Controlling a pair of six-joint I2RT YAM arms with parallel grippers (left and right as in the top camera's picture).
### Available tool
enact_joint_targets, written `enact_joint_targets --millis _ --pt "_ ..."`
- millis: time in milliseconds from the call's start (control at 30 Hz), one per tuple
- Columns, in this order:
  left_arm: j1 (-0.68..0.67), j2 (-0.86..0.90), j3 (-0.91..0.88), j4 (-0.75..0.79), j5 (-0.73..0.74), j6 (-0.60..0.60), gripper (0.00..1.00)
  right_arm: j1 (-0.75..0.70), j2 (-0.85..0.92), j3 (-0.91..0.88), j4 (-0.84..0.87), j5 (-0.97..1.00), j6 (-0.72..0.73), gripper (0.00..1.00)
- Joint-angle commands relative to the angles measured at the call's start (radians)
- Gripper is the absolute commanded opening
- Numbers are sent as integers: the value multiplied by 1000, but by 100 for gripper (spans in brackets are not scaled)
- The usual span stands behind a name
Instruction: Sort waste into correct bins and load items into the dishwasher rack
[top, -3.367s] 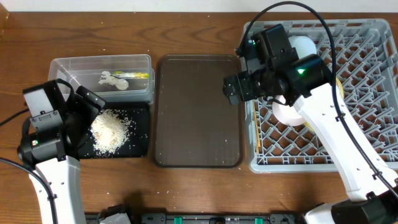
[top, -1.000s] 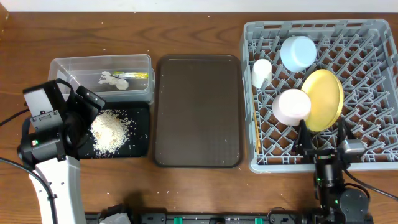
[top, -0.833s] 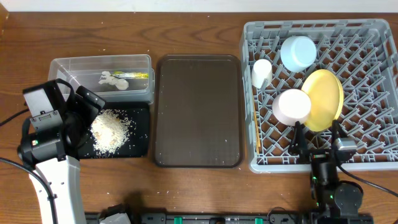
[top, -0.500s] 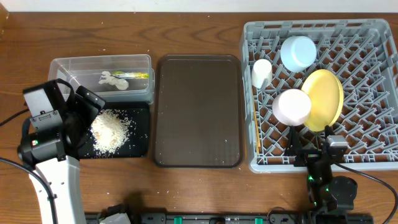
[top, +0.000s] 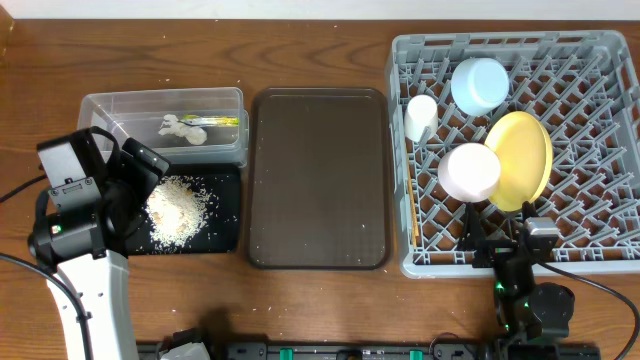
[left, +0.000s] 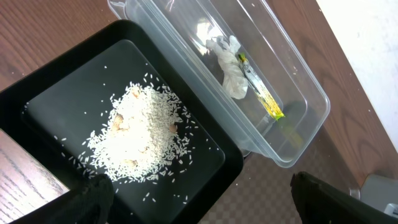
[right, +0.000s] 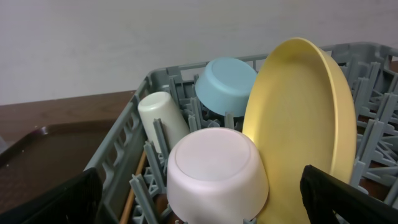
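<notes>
Taking the brown serving tray (top: 318, 180) at the middle of the bench (top: 320, 40) as your landmark, read the layout as follows.

Left of the tray, just beside it:
- The black tray (top: 225, 215) holds the rice heap (top: 178, 208).
- The clear tub (top: 110, 110), on the far side of the black tray, holds the paper scrap (top: 180, 128) and the yellow-green wrapper (top: 222, 121).
- The left pincer (left: 199, 183) hangs over the black tray, released and grasping nothing.

Right of the tray, just beside it:
- The dishwasher rack (top: 440, 263) holds the blue bowl (top: 479, 85), small cup (top: 421, 116), white bowl (top: 470, 172) and the yellow plate (top: 522, 158), which stands on edge.
- The chopsticks (top: 413, 215) lie along the rack wall nearest the tray.
- The right pincer (top: 497, 228) sits at the rack's near edge, released and grasping nothing.
</notes>
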Motion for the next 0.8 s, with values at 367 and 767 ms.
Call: enact_joint_targets --millis 367,767 --pt "5 2 14 0 -5 2 94 -10 2 -2 -4 3 -16 99" --pt "-43 -98 11 0 -63 2 98 -10 2 -2 -4 3 -16 99"
